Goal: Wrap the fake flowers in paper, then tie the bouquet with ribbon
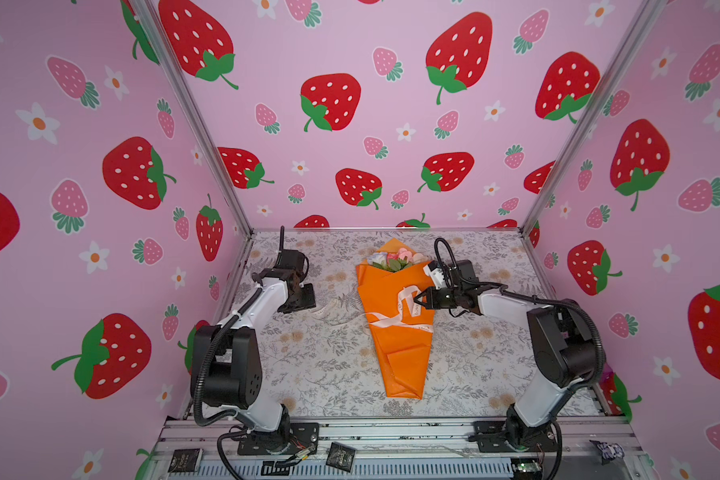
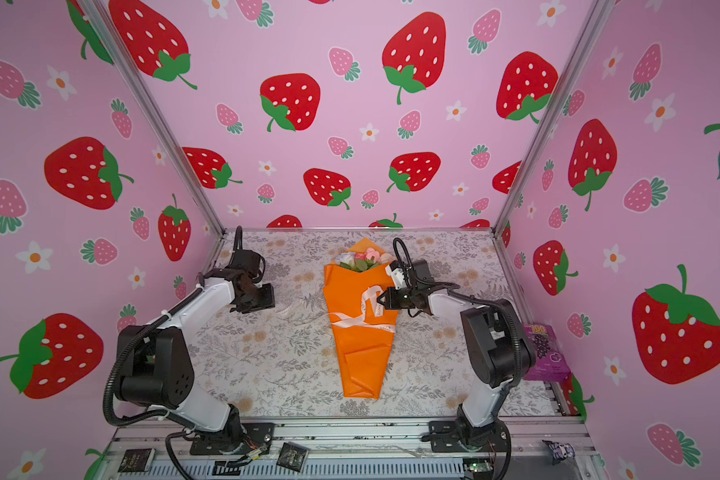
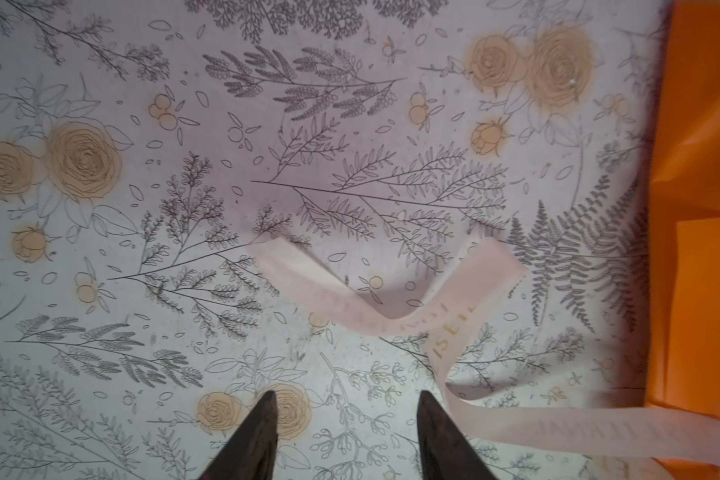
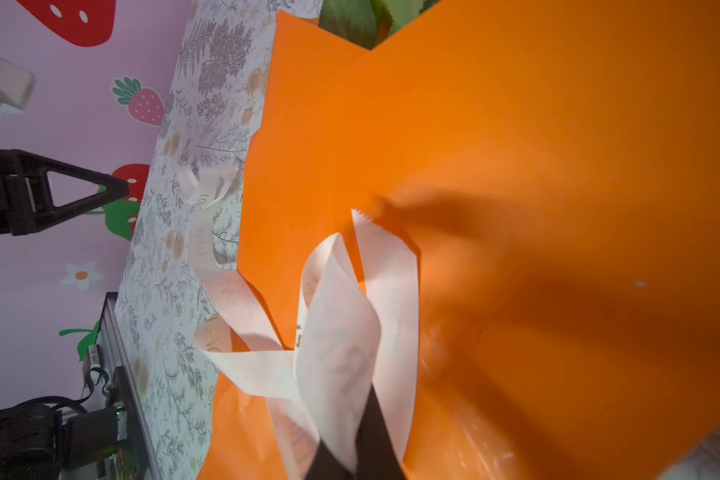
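A robot lab booth: strawberry-print walls (image 1: 391, 137), aluminium frame (image 1: 198, 124), floral tabletop (image 1: 316, 365).

The bouquet of fake flowers (image 1: 393, 261), pink and white roses with green leaves, lies flat near the middle of the floral-print table (image 1: 308, 365), wrapped in an orange paper cone (image 1: 402, 361), blooms toward the table's far edge, narrow end toward its near edge.

Even soft light, wide-angle distortion.
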You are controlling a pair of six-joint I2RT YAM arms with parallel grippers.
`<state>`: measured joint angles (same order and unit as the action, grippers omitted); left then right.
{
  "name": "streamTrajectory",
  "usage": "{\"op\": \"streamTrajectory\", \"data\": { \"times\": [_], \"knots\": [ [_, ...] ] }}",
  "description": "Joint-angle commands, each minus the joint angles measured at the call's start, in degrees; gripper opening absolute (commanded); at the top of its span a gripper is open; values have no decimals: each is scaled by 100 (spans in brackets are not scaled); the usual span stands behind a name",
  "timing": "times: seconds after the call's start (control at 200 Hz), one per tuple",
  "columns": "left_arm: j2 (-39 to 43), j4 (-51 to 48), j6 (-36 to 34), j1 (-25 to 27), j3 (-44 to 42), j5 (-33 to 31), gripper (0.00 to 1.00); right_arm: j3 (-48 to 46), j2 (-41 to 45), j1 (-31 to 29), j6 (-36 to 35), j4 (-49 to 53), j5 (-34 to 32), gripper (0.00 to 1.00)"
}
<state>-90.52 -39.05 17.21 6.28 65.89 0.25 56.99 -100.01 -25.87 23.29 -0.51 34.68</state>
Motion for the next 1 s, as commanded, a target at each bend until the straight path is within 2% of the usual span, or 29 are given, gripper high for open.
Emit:
{"op": "streamTrajectory", "data": {
  "times": [0.0,0.12,0.185,0.275,0.38,0.52,0.565,0.67,0.995],
  "knots": [
    [276,-101,43,403,120,239,61,152,-44,-51,-211,297,-157,0],
    [356,113,-246,990,132,275,62,157,25,-50,-180,315,-348,0],
    [402,480,-635,1358,54,1085,62,158,37,-50,-179,315,-383,0],
    [301,833,-1205,2037,54,1404,64,153,30,-43,-150,315,-426,0],
    [-245,386,-1767,2692,613,1035,63,123,28,-39,-130,306,-418,0],
    [-871,358,-2421,3150,927,802,61,74,83,-33,-92,227,-390,0],
    [-947,463,-2647,3301,923,341,63,91,65,-28,-88,241,-385,0],
    [-1026,907,-3183,3388,728,218,67,95,40,-24,-88,228,-349,0],
    [-1821,477,-4189,3388,1399,413,67,7,67,-22,-44,119,-328,0]
  ]
}}
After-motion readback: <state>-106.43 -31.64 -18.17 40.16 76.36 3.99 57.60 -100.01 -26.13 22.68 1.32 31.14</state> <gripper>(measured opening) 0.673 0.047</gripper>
